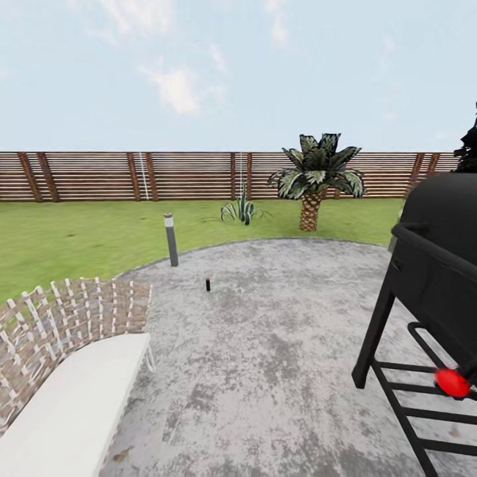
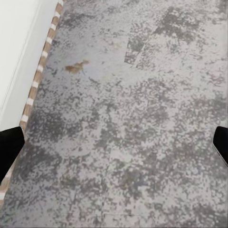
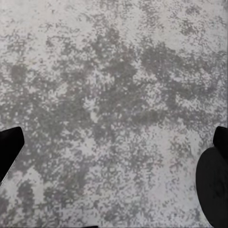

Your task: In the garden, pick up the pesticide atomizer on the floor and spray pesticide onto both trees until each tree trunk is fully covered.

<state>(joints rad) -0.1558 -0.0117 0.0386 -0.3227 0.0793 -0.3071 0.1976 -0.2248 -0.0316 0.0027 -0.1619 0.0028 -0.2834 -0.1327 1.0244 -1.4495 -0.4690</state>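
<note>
The pesticide atomizer (image 1: 207, 284) stands upright as a small dark bottle with a red spot on top, far ahead on the grey stone floor (image 1: 278, 331) near its curved edge with the lawn. My left gripper (image 2: 114, 147) hangs open over bare paving, its black fingertips (image 2: 9, 147) wide apart. My right gripper (image 3: 114, 147) is also open above the paving, with nothing between its fingers. A palm tree is in view on the lawn ahead.
A black grill (image 1: 430, 285) on legs with a red knob stands close at the right. A woven lounger with a white cushion (image 1: 73, 391) sits at the near left. A grey lamp post (image 1: 171, 238), a low palm (image 1: 317, 179) and a slat fence (image 1: 99, 175) lie beyond.
</note>
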